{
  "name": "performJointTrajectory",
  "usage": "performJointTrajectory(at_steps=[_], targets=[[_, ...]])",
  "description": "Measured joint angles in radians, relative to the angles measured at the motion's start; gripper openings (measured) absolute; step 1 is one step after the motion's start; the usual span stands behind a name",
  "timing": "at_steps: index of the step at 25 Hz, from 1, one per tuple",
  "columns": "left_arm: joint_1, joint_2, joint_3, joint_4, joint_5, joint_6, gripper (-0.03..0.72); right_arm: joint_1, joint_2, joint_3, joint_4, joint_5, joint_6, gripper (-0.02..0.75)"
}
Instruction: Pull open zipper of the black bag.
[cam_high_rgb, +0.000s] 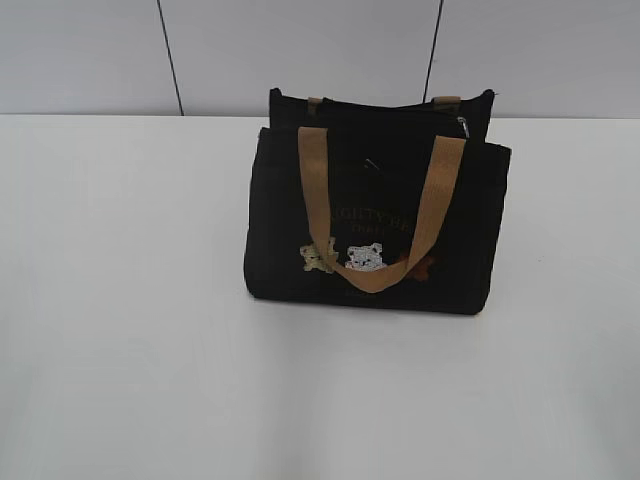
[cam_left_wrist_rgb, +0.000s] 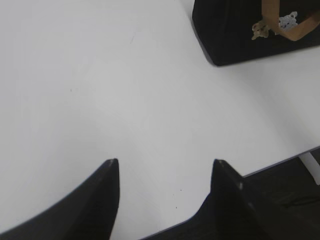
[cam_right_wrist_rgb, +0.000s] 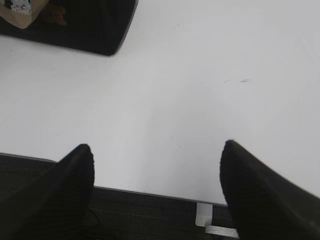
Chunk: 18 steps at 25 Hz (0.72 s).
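The left tool hangs open and empty over bare table, the black bag at its one o'clock. That bag stands upright mid-table, its zipper pull at its top right corner, reachable from above. The right tool, wide open and empty, has the bag at eleven o'clock.

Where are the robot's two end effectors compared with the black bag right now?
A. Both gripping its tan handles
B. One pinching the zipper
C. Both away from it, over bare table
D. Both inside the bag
C: the wrist views show the left end effector and right end effector over bare white table, the black bag apart.
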Motion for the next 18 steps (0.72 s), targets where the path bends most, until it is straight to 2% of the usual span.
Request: performJointTrajectory(at_steps=[6,11,18], targets=[[0.022,-0.019,0.0,0.001,0.0,0.0,0.43,0.0,-0.003,0.0,0.001,-0.001,0.002,0.592],[0.093,-0.094,0.0,0.002,0.002,0.0,0.43,-0.004,-0.065,0.0,0.002,-0.001,0.002,0.592],[0.206,-0.161,0.001,0.003,0.007,0.0,0.429,-0.057,-0.13,0.0,0.005,-0.003,0.002,0.592]])
